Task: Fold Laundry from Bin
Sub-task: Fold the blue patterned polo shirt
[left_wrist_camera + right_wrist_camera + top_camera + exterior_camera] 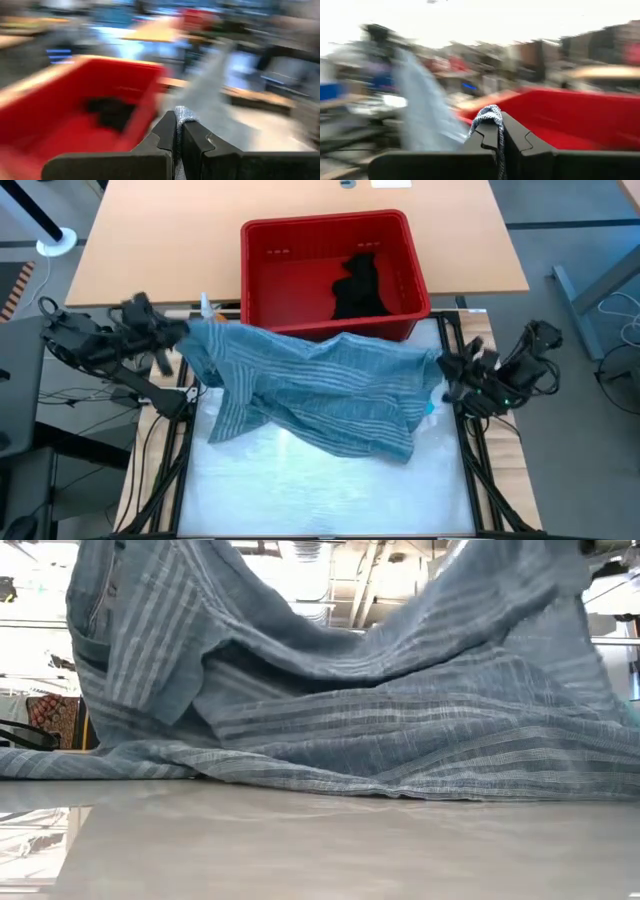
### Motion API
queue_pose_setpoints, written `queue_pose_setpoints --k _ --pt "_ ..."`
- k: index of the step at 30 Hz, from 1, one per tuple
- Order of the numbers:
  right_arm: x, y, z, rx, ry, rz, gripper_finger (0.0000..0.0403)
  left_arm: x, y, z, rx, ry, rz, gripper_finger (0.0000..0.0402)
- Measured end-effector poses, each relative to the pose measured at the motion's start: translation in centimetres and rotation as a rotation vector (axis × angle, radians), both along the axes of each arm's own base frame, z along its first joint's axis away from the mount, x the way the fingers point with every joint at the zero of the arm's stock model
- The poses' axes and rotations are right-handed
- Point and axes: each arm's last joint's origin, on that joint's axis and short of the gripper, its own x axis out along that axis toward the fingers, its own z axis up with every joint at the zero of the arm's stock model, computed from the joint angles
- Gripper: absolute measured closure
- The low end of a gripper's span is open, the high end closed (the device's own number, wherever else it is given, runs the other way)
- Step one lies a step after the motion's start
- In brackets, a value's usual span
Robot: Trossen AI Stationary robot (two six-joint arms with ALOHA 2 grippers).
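Centre of the high view: striped shirt [320, 395] stretched between both arms, sagging in the middle, lower edge lying on the white table [320, 490]. Left gripper [178, 338] at centre-left of the frame, clenched on the shirt's left corner; left wrist view shows a bunch of striped cloth pinched between its fingers [165, 132]. Right gripper [447, 370] at centre-right, clamped on the shirt's right corner; right wrist view shows a striped fold poking up between its fingers [512, 132]. Bin [330, 232] in the upper middle of the high view, just behind the shirt; the shirt's top edge overlaps the bin's near rim. Black garment [358, 288] lies inside the bin, right of centre. Low view: shirt [380, 710] fills most of the frame, raised at upper left and upper right, dipping in the middle, hem touching the table [320, 850]. Wrist views are motion-blurred; the bin shows red in both [60, 100] [580, 115].
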Motion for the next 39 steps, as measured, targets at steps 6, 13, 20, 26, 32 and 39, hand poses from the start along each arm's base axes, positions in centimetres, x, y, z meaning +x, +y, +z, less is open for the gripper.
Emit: queue_pose_setpoints --k 6,13,20,26,32,39 --pt "0.9 3.9 0.7 -0.052 -0.073 0.328 0.0378 1.0 -2.1 0.8 -0.102 -0.035 -0.55 0.0401" --pt "1.8 8.9 4.5 -0.327 -0.108 0.423 0.0378 2.3 -4.1 4.0 -0.064 -0.36 -0.991 0.0401" --pt "1.9 10.6 10.1 -0.569 -0.128 0.278 0.0378 1.6 -4.0 6.1 0.069 -0.634 -1.023 0.0401" --pt "2.2 9.1 13.7 -0.603 -0.141 0.107 0.0378 0.1 -2.8 7.2 0.164 -0.772 -0.827 0.0401" --pt "4.1 6.0 13.5 -0.395 0.182 -0.197 0.0378 -1.2 -0.3 6.2 0.169 -0.582 -0.258 0.0401" --pt "7.7 2.8 7.6 -0.135 0.423 -0.551 0.0378 -0.4 0.8 1.5 0.125 -0.145 0.27 0.0401"
